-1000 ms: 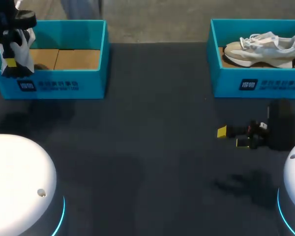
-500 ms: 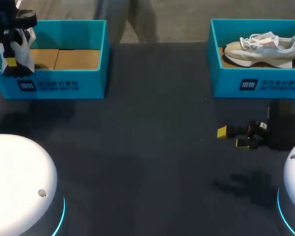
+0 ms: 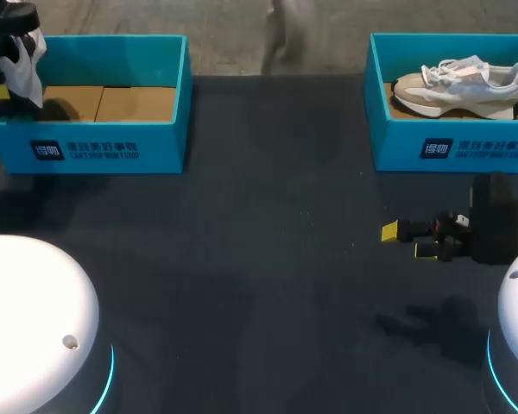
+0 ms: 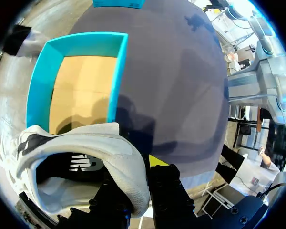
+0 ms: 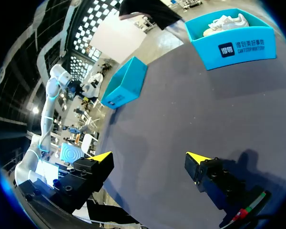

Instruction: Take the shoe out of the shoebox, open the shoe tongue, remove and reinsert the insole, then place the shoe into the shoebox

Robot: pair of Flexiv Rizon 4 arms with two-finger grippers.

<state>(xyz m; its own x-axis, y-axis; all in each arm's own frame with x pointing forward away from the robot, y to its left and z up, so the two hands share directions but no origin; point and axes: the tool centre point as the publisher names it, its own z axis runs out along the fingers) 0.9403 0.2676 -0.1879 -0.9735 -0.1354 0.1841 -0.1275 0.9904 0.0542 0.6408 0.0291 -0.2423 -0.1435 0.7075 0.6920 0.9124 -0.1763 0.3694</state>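
Moved sideways, the left pincer (image 4: pixel 139 192) grips the white shoe (image 4: pixel 88 143) by its collar, its tips mostly hidden behind it; the right pincer (image 5: pixel 148 161) stands open.

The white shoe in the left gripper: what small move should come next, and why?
Probably lower the white sports shoe into the left box. The left gripper pinches its collar above the empty teal cardboard shoebox, and the right gripper hangs open.

We spot black print fronting the left box (image 3: pixel 85 150) and right box (image 3: pixel 475 147), and a white logo inside the shoe (image 4: pixel 125 164).
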